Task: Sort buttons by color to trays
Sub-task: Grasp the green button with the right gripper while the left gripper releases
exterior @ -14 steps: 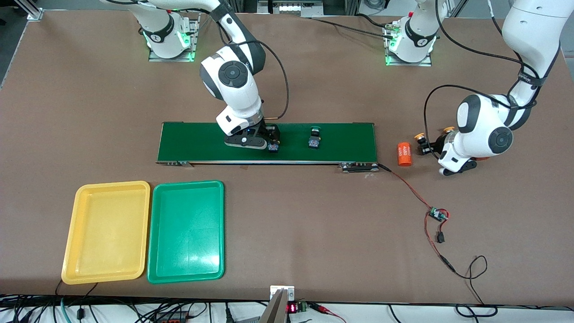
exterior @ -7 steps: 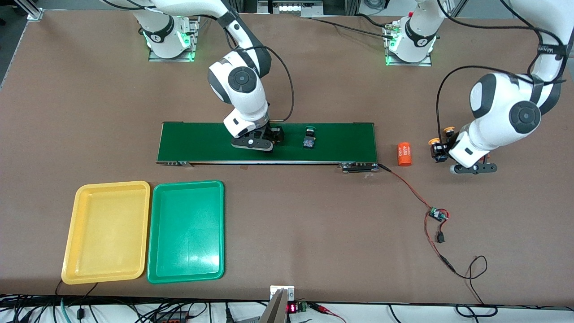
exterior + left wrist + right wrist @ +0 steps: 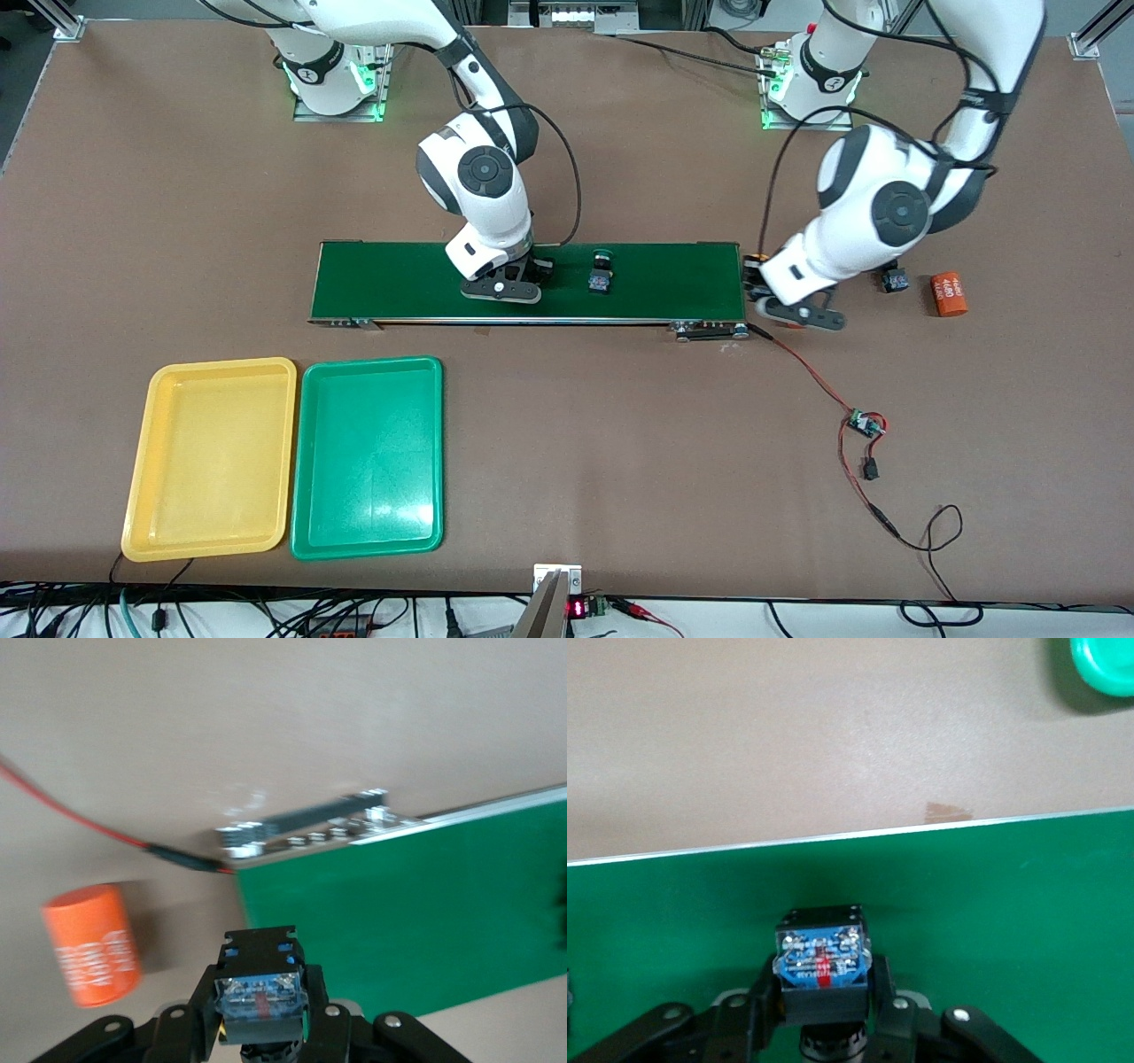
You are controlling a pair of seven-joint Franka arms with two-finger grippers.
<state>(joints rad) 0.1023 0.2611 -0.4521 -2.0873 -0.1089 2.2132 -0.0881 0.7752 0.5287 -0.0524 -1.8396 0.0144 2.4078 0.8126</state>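
Now both grippers clamp buttons: right gripper [image 3: 523,285] mid-conveyor [image 3: 390,282], left gripper [image 3: 764,297] over its end edge.

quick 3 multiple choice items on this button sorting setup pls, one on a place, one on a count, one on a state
1. Where does the free green-capped button sit?
A. on the conveyor belt
B. in the green tray
C. beside the orange cylinder

2. How many buttons lie in the yellow tray and green tray together?
A. two
B. none
C. four

3. What is the right end effector doing?
A. hanging open over the trays
B. shut on nothing above the bare table
C. shut on a button over the belt

Key: 1 A, the front view shows it standing on the belt's green surface. 2 B, both trays hold nothing. 3 C, the right wrist view shows the fingers clamping a button body with belt beneath.
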